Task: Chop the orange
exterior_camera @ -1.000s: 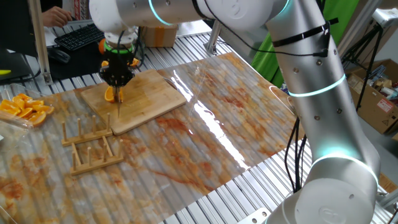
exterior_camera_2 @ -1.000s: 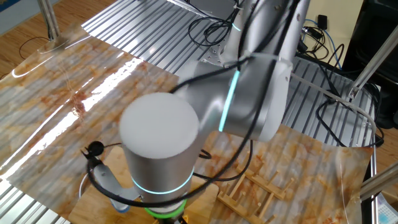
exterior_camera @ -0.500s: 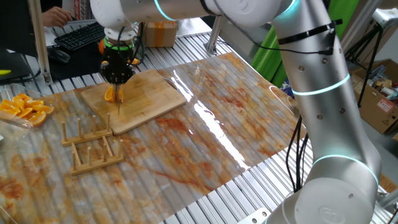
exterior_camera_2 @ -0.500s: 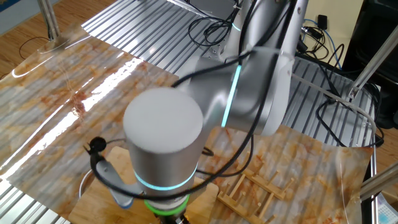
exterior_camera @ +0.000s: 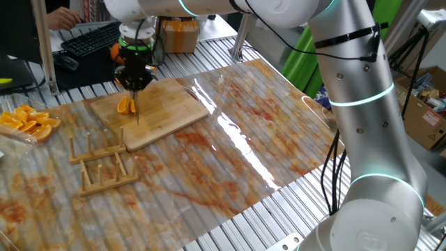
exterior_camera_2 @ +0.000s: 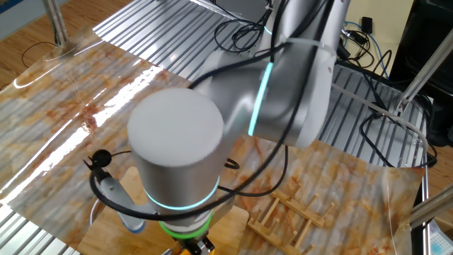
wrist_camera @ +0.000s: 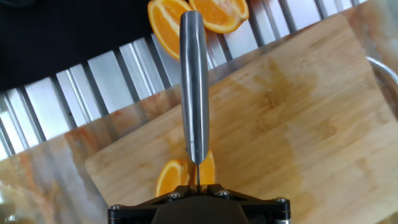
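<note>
The orange wedge (exterior_camera: pixel 125 106) lies on the bamboo board (exterior_camera: pixel 171 111) near its far left part. My gripper (exterior_camera: pixel 134 82) hangs right above it and is shut on a knife (exterior_camera: pixel 136 111) whose blade points down, tip just over the board. In the hand view the knife (wrist_camera: pixel 193 87) runs up the middle from my gripper (wrist_camera: pixel 198 186). The orange (wrist_camera: pixel 169 178) shows on both sides of the blade on the board (wrist_camera: pixel 298 112). In the other fixed view the arm hides part of the board and the orange.
A heap of orange slices (exterior_camera: pixel 28 122) lies at the left. A wooden rack (exterior_camera: pixel 101 164) stands in front of the board and also shows in the other fixed view (exterior_camera_2: pixel 290 212). Two orange halves (wrist_camera: pixel 214 15) lie off the board on the slatted table.
My gripper has risen with the knife and shifted slightly back and right. The blade tip is still low by the wedge. The wedge stays on the board.
</note>
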Robot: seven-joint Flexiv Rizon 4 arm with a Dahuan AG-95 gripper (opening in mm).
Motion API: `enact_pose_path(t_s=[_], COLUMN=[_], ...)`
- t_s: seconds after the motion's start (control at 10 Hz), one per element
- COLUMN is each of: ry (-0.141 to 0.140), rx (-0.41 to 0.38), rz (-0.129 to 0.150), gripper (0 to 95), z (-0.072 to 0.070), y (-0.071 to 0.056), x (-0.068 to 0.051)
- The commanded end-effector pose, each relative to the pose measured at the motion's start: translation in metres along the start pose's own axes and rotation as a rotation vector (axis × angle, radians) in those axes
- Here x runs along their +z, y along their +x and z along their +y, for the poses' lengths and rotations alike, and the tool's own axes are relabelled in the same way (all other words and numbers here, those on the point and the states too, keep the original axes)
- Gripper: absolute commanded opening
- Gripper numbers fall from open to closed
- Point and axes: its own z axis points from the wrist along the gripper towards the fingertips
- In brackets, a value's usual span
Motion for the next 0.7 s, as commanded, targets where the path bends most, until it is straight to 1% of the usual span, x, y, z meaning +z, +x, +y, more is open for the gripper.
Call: enact_pose_path(t_s=[0.1, 0.3, 0.4, 0.5, 0.6, 0.7], ry=[0.003, 0.003, 0.001, -0.004, -0.005, -0.001], rx=[-0.015, -0.033, -0.049, -0.055, -0.06, -0.075], rz=[-0.005, -0.004, -0.004, -0.003, -0.003, -0.003], gripper=[0.0, 0.0, 0.0, 0.0, 0.0, 0.0], z=[-0.006, -0.014, -0.022, -0.027, -0.03, -0.038], y=[0.002, -0.001, -0.005, -0.007, -0.009, -0.013], x=[-0.003, -0.004, -0.002, -0.001, 0.001, 0.003])
